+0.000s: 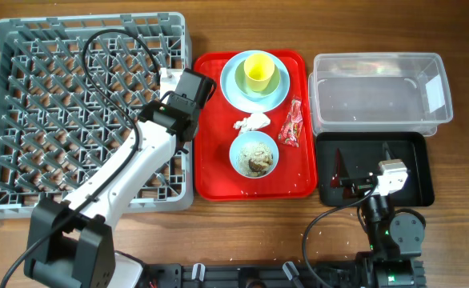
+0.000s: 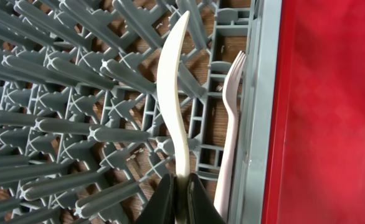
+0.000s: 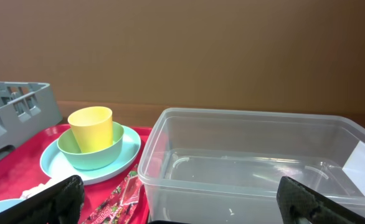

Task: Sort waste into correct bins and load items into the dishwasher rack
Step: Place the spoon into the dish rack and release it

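My left gripper [image 2: 181, 182] is shut on the handle of the white spoon [image 2: 173, 93] and holds it over the pegs of the grey dishwasher rack [image 2: 76, 124], at the rack's right edge [image 1: 169, 80]. The white fork [image 2: 231, 124] lies in the rack next to the wall. On the red tray [image 1: 218, 172] are the pale blue plate [image 1: 233, 90] bearing a green bowl [image 1: 276, 80] with the yellow cup [image 1: 258, 70], the tissue [image 1: 252, 122], the red wrapper [image 1: 291, 124] and the blue bowl of rice [image 1: 254, 154]. My right gripper [image 3: 182, 214] is open and empty over the black tray [image 1: 414, 156].
The clear tub [image 1: 378, 92] stands behind the black tray; it fills the right wrist view [image 3: 251, 162], with the cup [image 3: 91, 127], plate [image 3: 58, 167] and wrapper [image 3: 117, 199] to its left. A black cable [image 1: 110, 44] arcs over the rack.
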Controlling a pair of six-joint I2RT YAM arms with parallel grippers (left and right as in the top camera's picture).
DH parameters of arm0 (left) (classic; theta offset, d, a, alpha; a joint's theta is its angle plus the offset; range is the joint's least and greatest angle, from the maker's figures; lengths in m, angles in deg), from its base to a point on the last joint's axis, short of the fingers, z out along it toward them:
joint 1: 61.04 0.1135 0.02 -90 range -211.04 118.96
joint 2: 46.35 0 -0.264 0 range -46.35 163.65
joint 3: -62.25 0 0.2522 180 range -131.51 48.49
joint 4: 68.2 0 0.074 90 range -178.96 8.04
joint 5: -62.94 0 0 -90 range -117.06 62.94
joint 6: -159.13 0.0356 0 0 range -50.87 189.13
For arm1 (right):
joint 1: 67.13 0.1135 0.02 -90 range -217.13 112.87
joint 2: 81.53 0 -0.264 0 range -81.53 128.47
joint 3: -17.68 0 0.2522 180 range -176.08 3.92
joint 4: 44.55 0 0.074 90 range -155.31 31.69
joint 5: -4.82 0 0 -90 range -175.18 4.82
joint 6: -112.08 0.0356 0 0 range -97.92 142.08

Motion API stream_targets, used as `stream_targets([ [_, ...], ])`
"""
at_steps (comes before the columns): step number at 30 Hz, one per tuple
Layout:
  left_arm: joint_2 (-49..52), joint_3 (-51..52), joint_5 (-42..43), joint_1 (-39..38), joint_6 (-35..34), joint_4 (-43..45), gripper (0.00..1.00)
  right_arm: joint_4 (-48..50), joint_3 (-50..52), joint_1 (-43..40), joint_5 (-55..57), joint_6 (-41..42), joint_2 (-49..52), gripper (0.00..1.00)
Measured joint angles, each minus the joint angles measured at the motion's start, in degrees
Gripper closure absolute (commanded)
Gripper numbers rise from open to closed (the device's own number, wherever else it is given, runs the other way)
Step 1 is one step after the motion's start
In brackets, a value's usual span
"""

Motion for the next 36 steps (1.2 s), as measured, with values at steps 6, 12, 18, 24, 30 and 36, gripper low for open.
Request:
stream_targets([
  [6, 0.0, 0.0, 0.0, 0.0, 0.4, 0.3, 0.79, 0.0, 0.0, 0.0, 0.0, 0.0, 0.0, 0.0],
  [12, 0.0, 0.0, 0.0, 0.0, 0.4, 0.5, 0.9, 0.0, 0.0, 0.0, 0.0, 0.0, 0.0, 0.0],
  [18, -5.8, 0.5, 1.8, 0.0, -0.9, 0.7, 0.43, 0.0, 0.0, 0.0, 0.0, 0.0, 0.0, 0.0],
  [24, -27.5, 0.4, 13.4, 5.5, -6.1, -2.4, 0.0, 0.0, 0.0, 0.0, 0.0, 0.0, 0.0, 0.0],
  [30, -29.0, 0.4, 23.0, 13.2, -8.5, -7.9, 0.0, 0.0, 0.0, 0.0, 0.0, 0.0, 0.0, 0.0],
  [36, -29.0, 0.4, 24.1, 13.2, -8.5, -8.0, 0.0, 0.0, 0.0, 0.0, 0.0, 0.0, 0.0, 0.0],
])
